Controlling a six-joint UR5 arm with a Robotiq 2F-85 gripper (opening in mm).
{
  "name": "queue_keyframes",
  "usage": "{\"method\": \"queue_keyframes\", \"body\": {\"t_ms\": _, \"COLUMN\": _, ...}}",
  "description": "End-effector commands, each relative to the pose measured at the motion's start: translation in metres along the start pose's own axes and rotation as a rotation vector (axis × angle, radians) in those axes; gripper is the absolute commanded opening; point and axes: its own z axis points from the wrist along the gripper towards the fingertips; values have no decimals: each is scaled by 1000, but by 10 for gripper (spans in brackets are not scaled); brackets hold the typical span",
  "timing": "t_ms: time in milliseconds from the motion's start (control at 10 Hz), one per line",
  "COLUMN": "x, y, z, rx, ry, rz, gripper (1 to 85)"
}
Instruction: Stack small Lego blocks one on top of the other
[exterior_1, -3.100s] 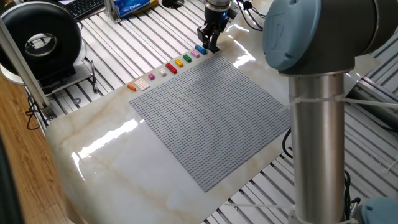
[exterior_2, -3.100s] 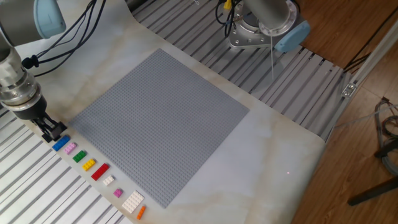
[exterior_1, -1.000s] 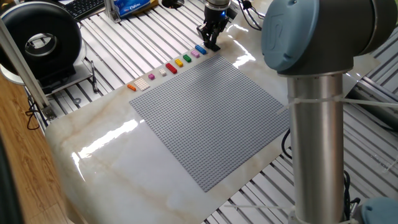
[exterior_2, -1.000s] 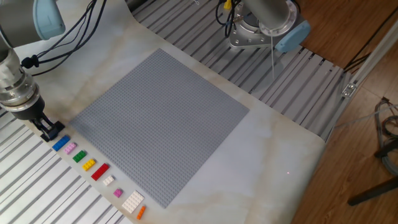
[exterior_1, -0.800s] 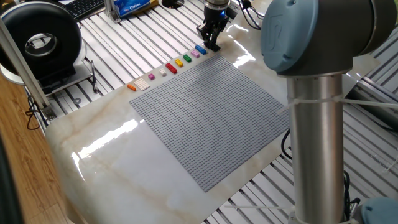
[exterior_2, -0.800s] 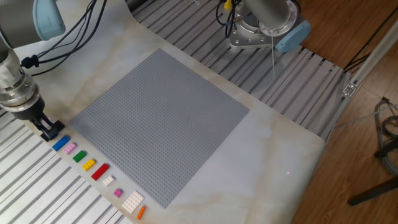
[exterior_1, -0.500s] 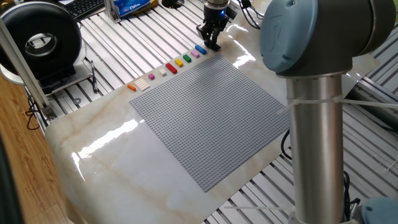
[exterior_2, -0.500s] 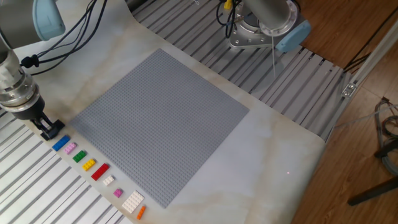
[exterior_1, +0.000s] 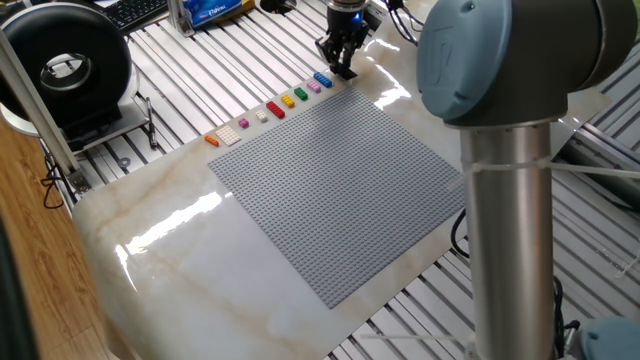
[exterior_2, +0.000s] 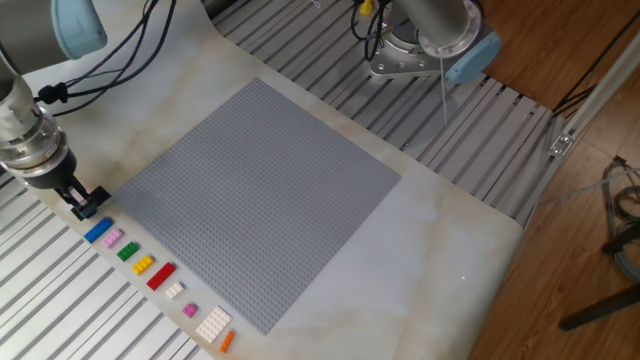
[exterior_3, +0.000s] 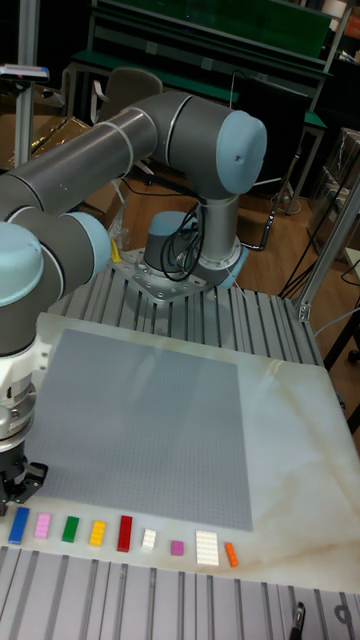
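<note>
Grey baseplate (exterior_2: 260, 200) edge beside brick row (exterior_2: 150, 268); fingers (exterior_2: 88, 203) pressed together above blue brick (exterior_2: 98, 231).

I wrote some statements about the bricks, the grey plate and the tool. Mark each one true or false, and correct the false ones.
1. The small bricks stand stacked in one tower. False: they lie in a single row beside the grey baseplate, none stacked.
2. The blue brick is at the end of the row nearest the tool. True.
3. The red brick sits on the baseplate. False: it lies on the table beside it.
4. The orange brick is at the row's other end. True.
</note>
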Motion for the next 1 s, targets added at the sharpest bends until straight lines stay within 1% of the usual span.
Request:
{"method": "queue_keyframes", "body": {"t_ms": 0, "x": 8, "y": 15, "z": -14, "rx": 0, "ry": -3, "rz": 39, "gripper": 10}}
{"method": "queue_keyframes", "body": {"t_ms": 100, "x": 7, "y": 20, "z": -18, "rx": -10, "ry": -12, "rz": 44, "gripper": 10}}
{"method": "queue_keyframes", "body": {"t_ms": 200, "x": 8, "y": 20, "z": -20, "rx": 1, "ry": -27, "rz": 37, "gripper": 10}}
{"method": "queue_keyframes", "body": {"t_ms": 400, "x": 18, "y": 51, "z": -24, "rx": -67, "ry": -34, "rz": 72, "gripper": 10}}
{"method": "queue_keyframes", "body": {"t_ms": 600, "x": 31, "y": 71, "z": -28, "rx": -73, "ry": -30, "rz": 89, "gripper": 10}}
{"method": "queue_keyframes", "body": {"t_ms": 800, "x": 37, "y": 88, "z": -21, "rx": -73, "ry": -73, "rz": 94, "gripper": 10}}
{"method": "queue_keyframes", "body": {"t_ms": 900, "x": 40, "y": 94, "z": -18, "rx": -71, "ry": -81, "rz": 100, "gripper": 10}}
